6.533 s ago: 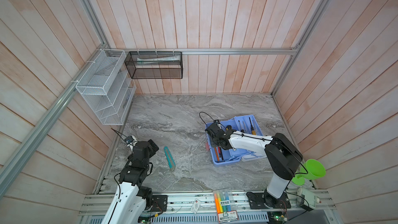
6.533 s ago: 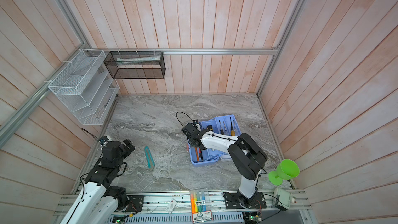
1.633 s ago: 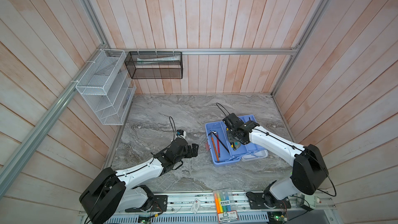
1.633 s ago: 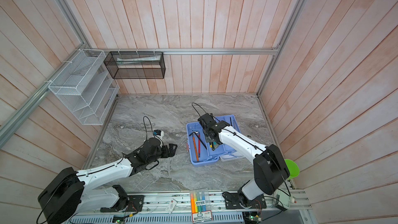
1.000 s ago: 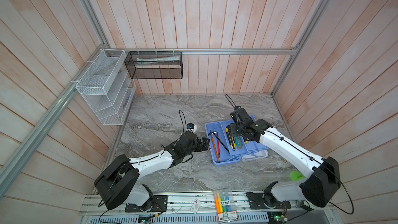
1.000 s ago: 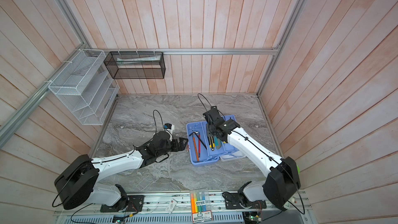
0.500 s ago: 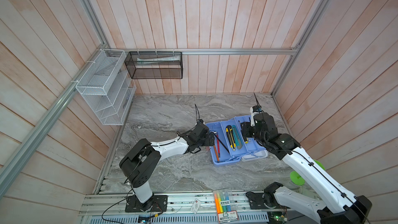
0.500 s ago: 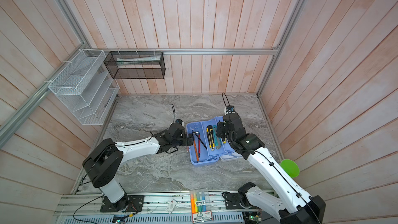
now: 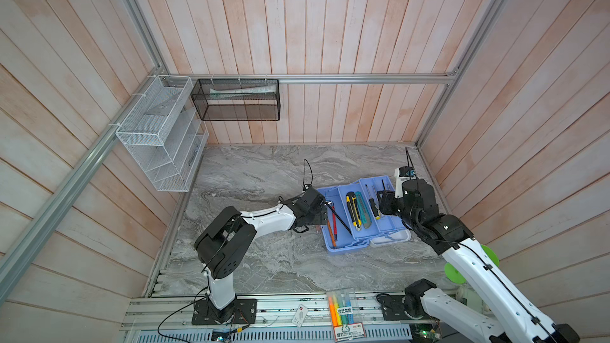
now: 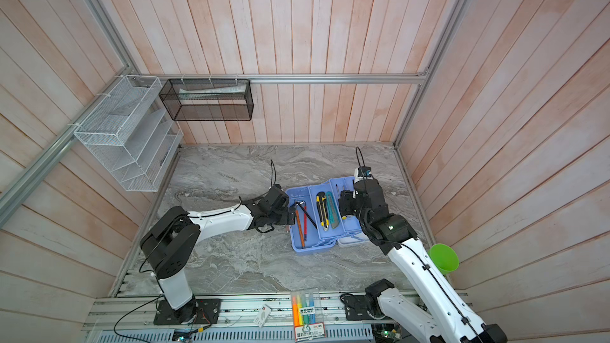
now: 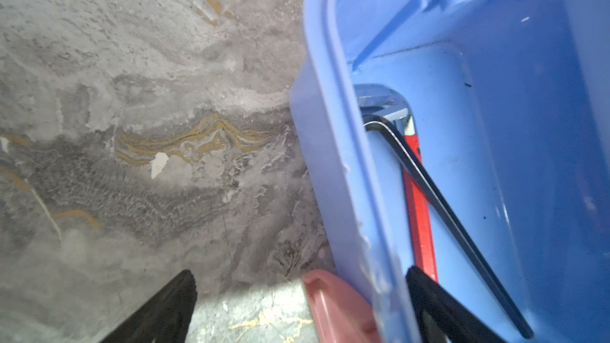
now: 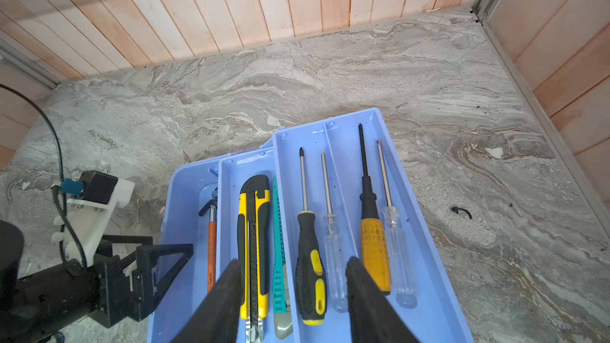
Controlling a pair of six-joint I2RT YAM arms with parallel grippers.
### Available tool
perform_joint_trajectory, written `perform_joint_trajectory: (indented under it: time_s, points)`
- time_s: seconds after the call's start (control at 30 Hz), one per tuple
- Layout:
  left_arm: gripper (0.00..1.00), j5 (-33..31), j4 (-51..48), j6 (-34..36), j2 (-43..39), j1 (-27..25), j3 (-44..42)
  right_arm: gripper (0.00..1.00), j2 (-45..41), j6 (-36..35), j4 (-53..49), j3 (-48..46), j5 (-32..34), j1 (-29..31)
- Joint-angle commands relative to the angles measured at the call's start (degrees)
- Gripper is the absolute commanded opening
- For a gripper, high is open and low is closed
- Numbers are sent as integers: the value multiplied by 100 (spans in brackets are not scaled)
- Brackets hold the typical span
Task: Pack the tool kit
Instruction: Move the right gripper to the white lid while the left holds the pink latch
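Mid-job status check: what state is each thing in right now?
tool kit case, open, trays fanned out.
left end effector, open, straddling the case's wall.
right end effector, open, empty, above the trays.
yellow-black knife, lying in middle tray.
teal knife, lying beside it.

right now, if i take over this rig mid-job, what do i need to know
Left gripper: jaws open, empty, straddling the left wall of the tool kit base.
Right gripper: jaws open, empty, above the trays.
Hex key and red-handled tool lie in the base; yellow knife and teal knife in the middle tray; four screwdrivers in the top tray.
Done: every tool in view is packed.
Left: fold the trays in, close the white lid, latch it.
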Motion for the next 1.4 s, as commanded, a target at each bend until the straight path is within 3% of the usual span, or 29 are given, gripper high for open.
perform_joint_trajectory:
  time_s: [0.0,0.4,0.6,0.83,1.0,1.1,1.2,1.3,1.37]
  points:
    - [100,-250,-351,-51,-118,274,-405,50,-35,-22,48,-75,-201,-125]
    - [100,-504,-430,-16,-532,477,-901,50,-74,-100,138,-201,-523,-502]
    - [100,-698,-341,113,-1009,530,-997,50,-42,-82,329,-395,-1100,-884]
    - [100,-423,-73,620,-1752,760,-761,52,206,-29,671,-672,-1698,-1309]
    - [100,-775,44,725,-2353,893,-1122,58,590,-70,640,-661,-1464,-1453]
    - [100,-667,209,652,-2567,1122,-1571,59,551,-147,615,-648,-1493,-1865]
    - [95,-398,650,847,-2629,1140,-1979,50,551,-256,712,-782,-1947,-2490]
    - [80,-6,1027,895,-2556,1126,-2177,34,739,-243,887,-1019,-2387,-2965]
    - [71,108,1246,848,-2487,1131,-2261,30,941,-108,1139,-1177,-2715,-3128]
